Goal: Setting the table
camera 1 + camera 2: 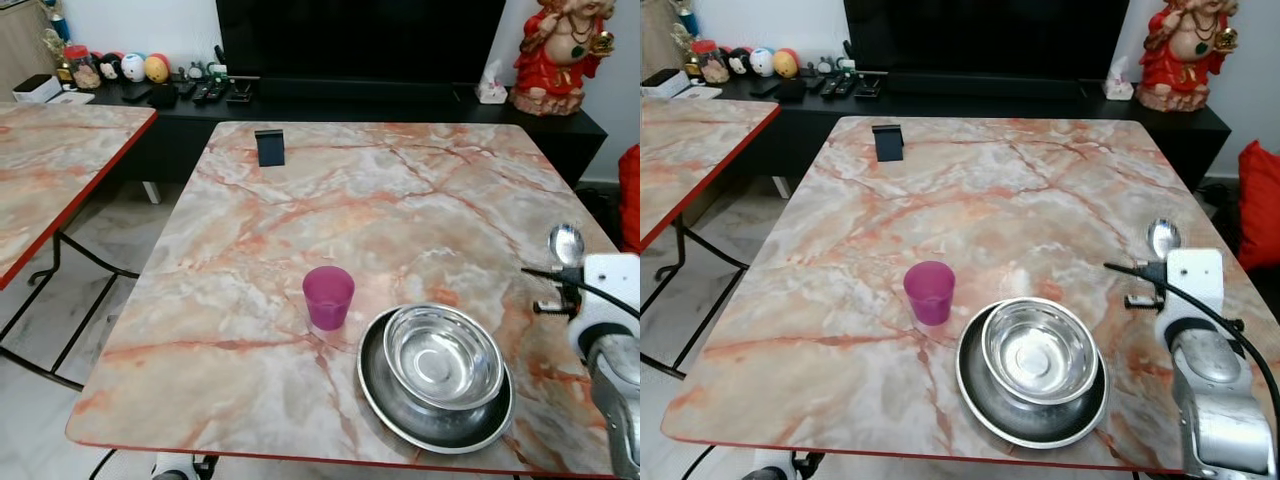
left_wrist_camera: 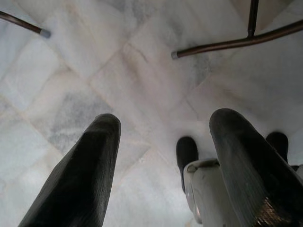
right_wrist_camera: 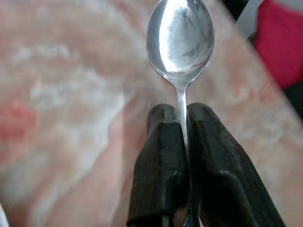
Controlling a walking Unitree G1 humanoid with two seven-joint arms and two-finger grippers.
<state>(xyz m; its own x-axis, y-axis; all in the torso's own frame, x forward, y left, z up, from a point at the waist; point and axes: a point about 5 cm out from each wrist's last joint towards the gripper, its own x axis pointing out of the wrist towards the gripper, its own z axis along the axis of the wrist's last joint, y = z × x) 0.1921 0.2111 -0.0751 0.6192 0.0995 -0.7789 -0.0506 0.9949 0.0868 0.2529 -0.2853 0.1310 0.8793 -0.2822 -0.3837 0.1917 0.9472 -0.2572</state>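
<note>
A square table (image 1: 300,200) with a pink and orange marbled top and a red edge stands in front of a long black cabinet (image 1: 400,105). Near the table's front edge, right of centre, a shiny steel bowl (image 1: 443,357) sits inside a wider, shallow steel plate (image 1: 385,400). Just to the left of the plate, close but apart from it, a small translucent pink cup (image 1: 328,296) stands upright. Far back on the table's left side a small dark object (image 1: 270,147) stands alone. At the table's right edge the right gripper (image 3: 184,142) is raised above the tabletop, its two black fingers pressed together on the thin handle of a steel spoon (image 3: 180,38); the spoon's bowl points away from the robot, up beyond the fingertips, to the right of the plate and well apart from it. The silver right arm (image 1: 1215,400) with a white wrist housing and a black cable reaches in from the lower right. The left gripper (image 2: 163,156) hangs low beside the table, its fingers spread apart with nothing between them, over a pale marble floor (image 2: 118,71) and thin metal table legs. A second marbled table (image 1: 50,170) stands to the left, and a red and gold figurine (image 1: 560,50) sits on the cabinet at the far right
</note>
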